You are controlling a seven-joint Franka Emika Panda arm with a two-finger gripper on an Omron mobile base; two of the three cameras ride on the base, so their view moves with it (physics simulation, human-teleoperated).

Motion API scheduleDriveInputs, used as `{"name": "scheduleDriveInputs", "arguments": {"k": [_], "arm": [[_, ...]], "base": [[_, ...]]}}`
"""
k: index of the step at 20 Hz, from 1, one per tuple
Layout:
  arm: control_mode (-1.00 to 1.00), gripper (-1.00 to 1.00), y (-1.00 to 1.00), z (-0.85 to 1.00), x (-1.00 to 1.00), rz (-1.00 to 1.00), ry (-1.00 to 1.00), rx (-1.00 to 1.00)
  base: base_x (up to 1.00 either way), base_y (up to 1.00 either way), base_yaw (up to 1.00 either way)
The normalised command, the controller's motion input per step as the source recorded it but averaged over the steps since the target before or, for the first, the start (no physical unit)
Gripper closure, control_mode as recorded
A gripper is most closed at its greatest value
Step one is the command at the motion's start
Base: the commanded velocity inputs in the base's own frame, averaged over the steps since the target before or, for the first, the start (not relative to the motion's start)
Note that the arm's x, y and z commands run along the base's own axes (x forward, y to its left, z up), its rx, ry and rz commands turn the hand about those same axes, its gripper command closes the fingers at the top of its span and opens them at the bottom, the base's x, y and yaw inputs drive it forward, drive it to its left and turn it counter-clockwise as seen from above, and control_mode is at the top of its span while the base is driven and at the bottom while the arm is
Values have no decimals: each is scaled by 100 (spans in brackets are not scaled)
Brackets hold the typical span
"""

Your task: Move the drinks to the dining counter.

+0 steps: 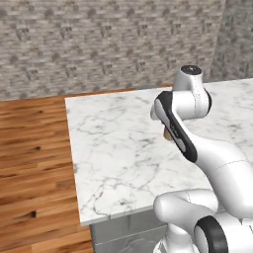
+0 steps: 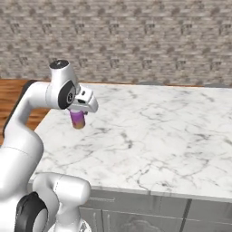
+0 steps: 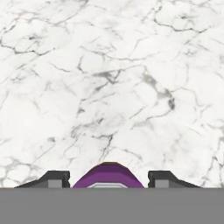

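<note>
Over the dining counter (image 1: pixel 113 148), left base view: the arm is folded forward above the white marble top, and its bulk hides most of the load. A small orange-brown sliver at the forearm's edge is probably the can's (image 1: pixel 168 134) lower end; too little of it is exposed to be sure. Wooden floor and a stone wall lie beyond.

Right base view: the gripper (image 2: pixel 78 113) points down with the can (image 2: pixel 77 118) hanging from it, purple above, orange below. It sits near the counter's (image 2: pixel 158 131) left end, low over the marble; whether the base touches the stone I cannot tell. Judgement: held upright and over the surface for a set-down, release not yet made.

Hand view: two dark fingertips (image 3: pixel 52 178) flank the can's (image 3: pixel 108 174) purple shoulder and silver top, pressed in on it from both sides. Veined marble (image 3: pixel 113 78) fills the field below.

Labels: no brand, print or lettering legible on the can from any angle.
</note>
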Motion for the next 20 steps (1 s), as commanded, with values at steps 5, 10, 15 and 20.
{"name": "scheduleDriveInputs", "arguments": {"k": [5, 10, 15, 20], "arm": [[-100, 100, 0, -22, -2, 0, 0, 0], [-100, 100, -6, -15, 0, 0, 0, 0], [-100, 100, -1, -23, 0, 0, 0, 0], [-100, 100, 0, -32, 0, 0, 0, 0]], "base": [[0, 0, 0], [0, 0, 0], [0, 0, 0], [0, 0, 0]]}}
